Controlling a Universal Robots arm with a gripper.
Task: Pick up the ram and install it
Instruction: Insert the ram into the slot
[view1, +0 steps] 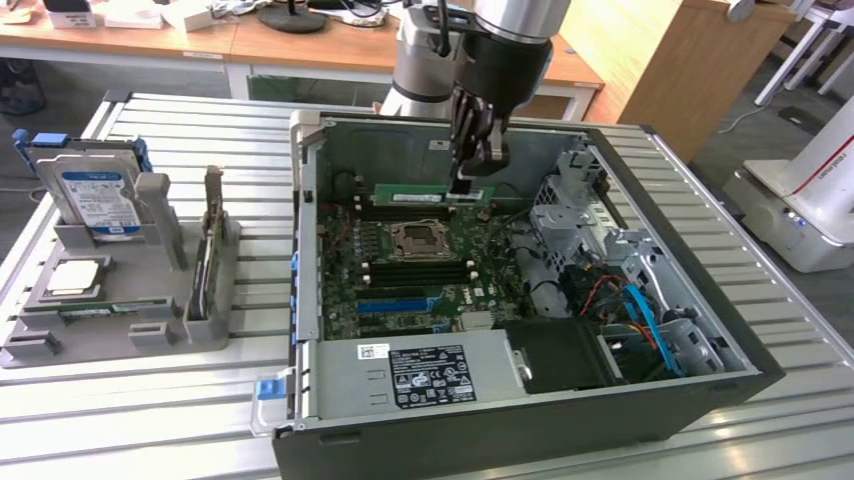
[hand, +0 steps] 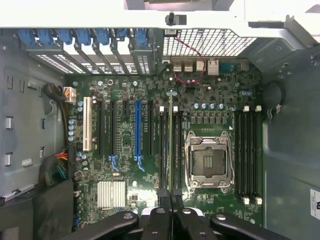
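From the exterior view's left I see the gray holder (view1: 100, 345) with 1 hard drive (view1: 94, 195), then the open computer case (view1: 534, 440), where my gripper (view1: 466, 186) is clamped tight on the ram (view1: 420, 193) (edge-on from the wrist), over the motherboard (view1: 387, 285) beside the processor socket (view1: 416, 240).

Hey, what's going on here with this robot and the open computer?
A single robot arm is working inside the open computer case. Its gripper is shut on the ram, holding the green strip on edge above the memory slots next to the empty processor socket. Whether the stick touches a slot is not clear. On the exterior view's left, a grey holder carries a hard drive and a processor chip.
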